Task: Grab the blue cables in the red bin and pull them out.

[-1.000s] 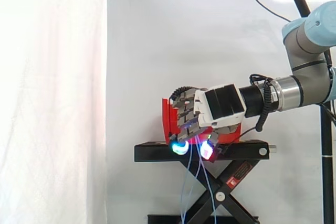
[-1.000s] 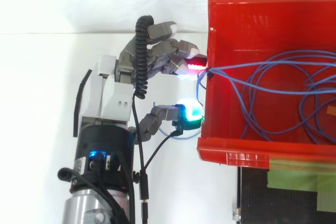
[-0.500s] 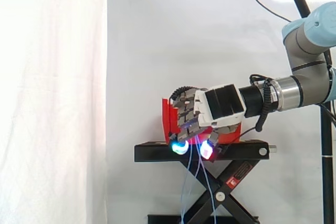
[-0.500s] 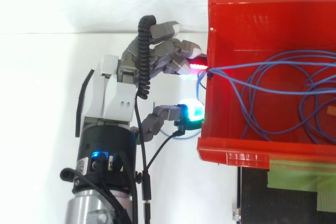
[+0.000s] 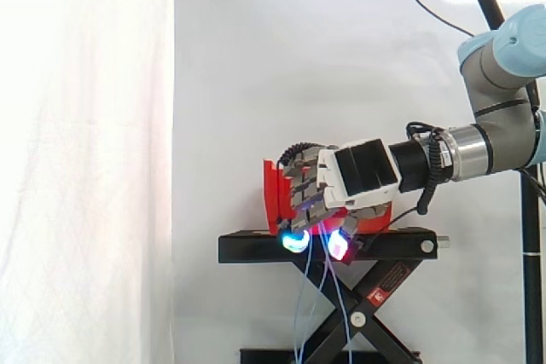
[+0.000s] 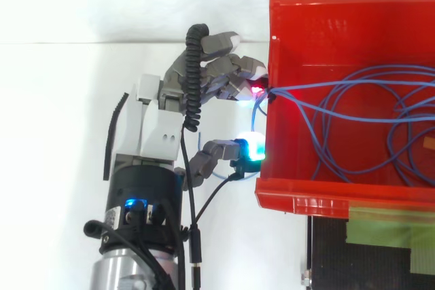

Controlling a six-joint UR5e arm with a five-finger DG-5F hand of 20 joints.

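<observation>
Robot hand (image 6: pixel 160 123) just outside the red bin (image 6: pixel 299 198), fingers (image 6: pixel 234 73) curled round the blue cables (image 6: pixel 292 90) at the rim, seemingly gripped there for an outward pull. Most loops lying inside the bin, beyond the fingertips; loose strands hanging beneath the hand, past the black stand (image 5: pixel 256 249).

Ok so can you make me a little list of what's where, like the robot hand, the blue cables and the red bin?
hand: outside the red bin, right up against its side wall
blue cables: mostly looped inside the bin; a few strands go over the wall beside the hand and hang down past the stand
red bin: sits on the black stand
grip: cannot tell whether the hand has hold of the cables
job: not done, most of the cable lies in the bin
</observation>
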